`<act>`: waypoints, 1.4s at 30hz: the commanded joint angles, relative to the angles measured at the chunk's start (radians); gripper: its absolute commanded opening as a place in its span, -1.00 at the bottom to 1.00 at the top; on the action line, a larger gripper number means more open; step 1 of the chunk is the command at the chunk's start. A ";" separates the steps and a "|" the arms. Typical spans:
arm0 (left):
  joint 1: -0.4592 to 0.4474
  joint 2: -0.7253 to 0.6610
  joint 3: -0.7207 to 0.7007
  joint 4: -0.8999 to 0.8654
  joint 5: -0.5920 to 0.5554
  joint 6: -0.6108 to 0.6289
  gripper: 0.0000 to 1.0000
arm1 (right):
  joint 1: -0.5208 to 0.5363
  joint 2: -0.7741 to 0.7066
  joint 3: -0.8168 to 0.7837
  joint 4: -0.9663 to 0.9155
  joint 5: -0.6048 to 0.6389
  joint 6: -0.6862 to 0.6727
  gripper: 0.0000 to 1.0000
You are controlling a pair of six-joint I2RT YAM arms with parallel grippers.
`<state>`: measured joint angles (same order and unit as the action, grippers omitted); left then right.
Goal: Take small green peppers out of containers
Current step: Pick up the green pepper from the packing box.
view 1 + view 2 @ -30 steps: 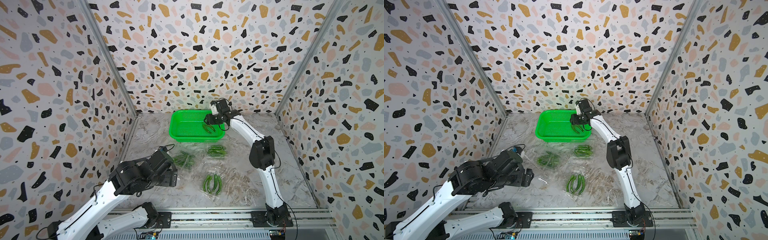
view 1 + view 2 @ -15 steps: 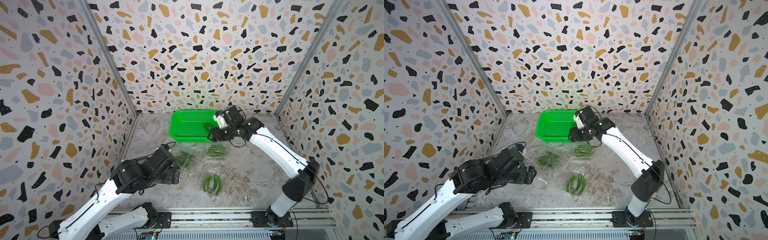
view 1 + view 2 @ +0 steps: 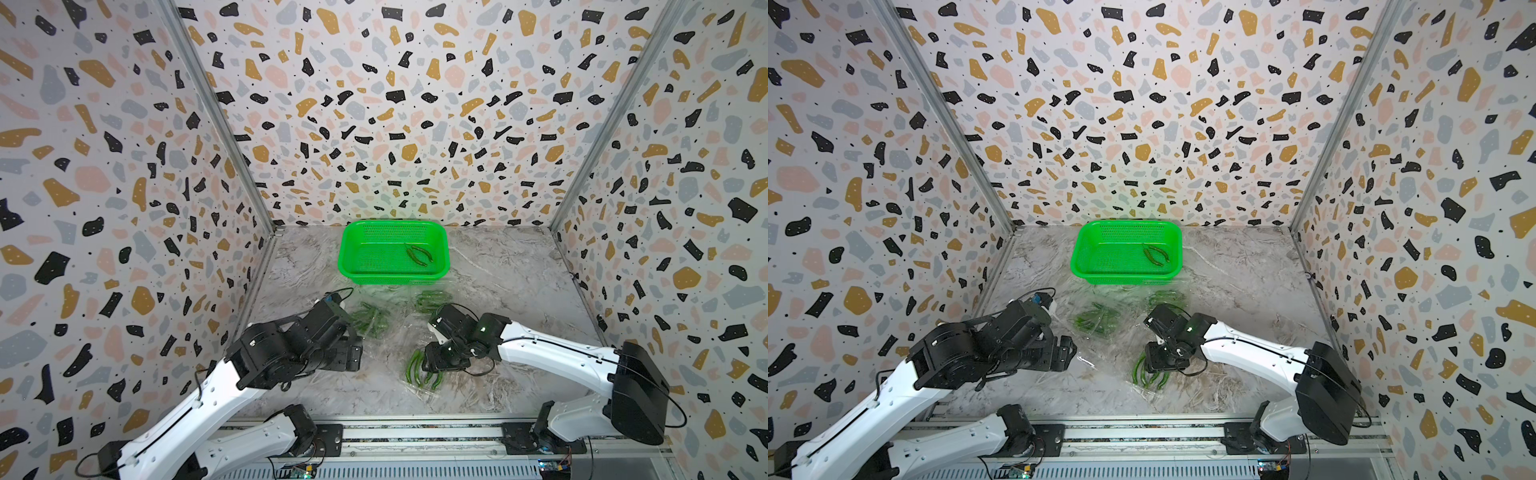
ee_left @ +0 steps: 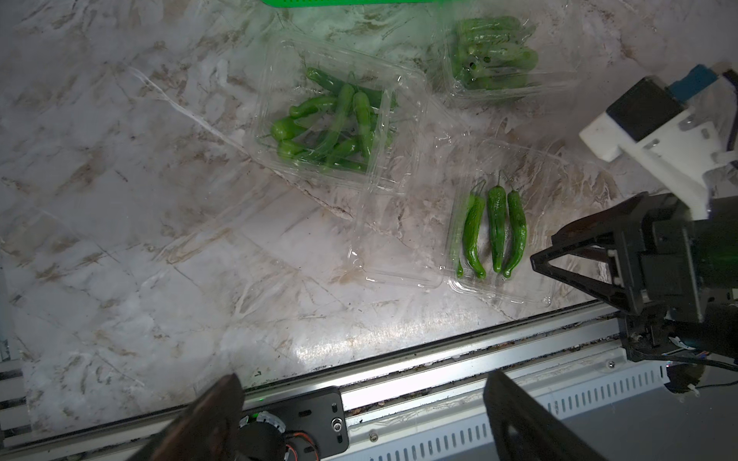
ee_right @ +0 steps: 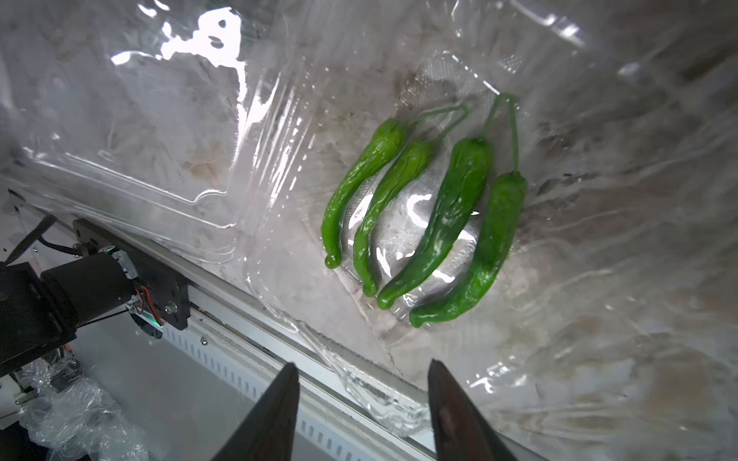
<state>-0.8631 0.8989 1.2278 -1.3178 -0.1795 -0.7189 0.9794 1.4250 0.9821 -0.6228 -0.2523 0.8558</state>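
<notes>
As seen in both top views, green basket [image 3: 392, 224] against the middle of the back edge of the marbled surface [image 3: 519, 291], with two peppers [image 3: 419, 254] lying together near its right wall. Between basket and front edge, three clear packs, faint but for glare. Nearest the basket, just in front of its right half: back pack [image 4: 551, 88], shut over a tight bundle of peppers. Left of that and nearer the centre of the surface: middle pack [image 4: 403, 119], holding a loose heap of peppers, lid position unclear under the glare. Near the middle of the front edge: front pack [image 4: 503, 297], holding four peppers [image 5: 443, 215] side by side, stems toward the basket, tips toward the front edge, with a flat clear lid [image 5: 159, 191] lying just beside it. Over the front pack: right end effector [image 5: 362, 364], fingers spread, nothing pinched between them, fingertips short of the peppers in the right wrist view, body hiding the stem ends from above. Over the front-left part of the surface: left end effector [image 4: 361, 375], raised, fingers spread wide and empty, touching no pack, with all three packs in its wrist view.
</notes>
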 commanded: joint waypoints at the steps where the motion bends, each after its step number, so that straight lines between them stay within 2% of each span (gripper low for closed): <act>1: 0.007 -0.011 -0.016 0.006 0.006 -0.002 0.90 | 0.002 0.058 0.016 0.114 -0.016 0.013 0.04; 8: 0.008 -0.029 -0.030 -0.005 0.003 -0.020 0.90 | 0.001 0.208 0.022 0.149 -0.019 0.007 0.00; 16: 0.008 -0.031 -0.039 -0.008 0.005 -0.025 0.90 | 0.003 0.311 0.042 0.183 -0.004 -0.011 -0.04; 18: 0.007 -0.026 -0.039 -0.003 0.008 -0.022 0.90 | 0.003 0.333 0.052 0.178 0.004 -0.017 -0.13; 21: 0.008 -0.015 -0.035 0.005 0.009 -0.016 0.90 | 0.003 0.343 0.059 0.168 0.017 -0.021 -0.38; 25: 0.008 0.000 -0.025 0.012 0.009 -0.006 0.90 | 0.002 0.301 0.066 0.135 0.039 -0.022 -0.72; 27: 0.007 0.004 -0.024 0.014 0.005 0.000 0.90 | 0.002 0.259 0.076 0.102 0.056 -0.023 -0.80; 36: 0.007 0.026 0.003 0.019 -0.018 0.031 0.90 | -0.015 -0.013 0.165 0.011 0.090 -0.004 -0.89; 42: 0.010 0.056 0.042 0.011 -0.039 0.061 0.89 | -0.140 -0.065 0.296 0.091 0.076 -0.062 -0.89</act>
<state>-0.8593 0.9470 1.2343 -1.3071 -0.1921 -0.6895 0.8982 1.3643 1.2167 -0.5594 -0.1894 0.8364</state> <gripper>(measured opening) 0.947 0.098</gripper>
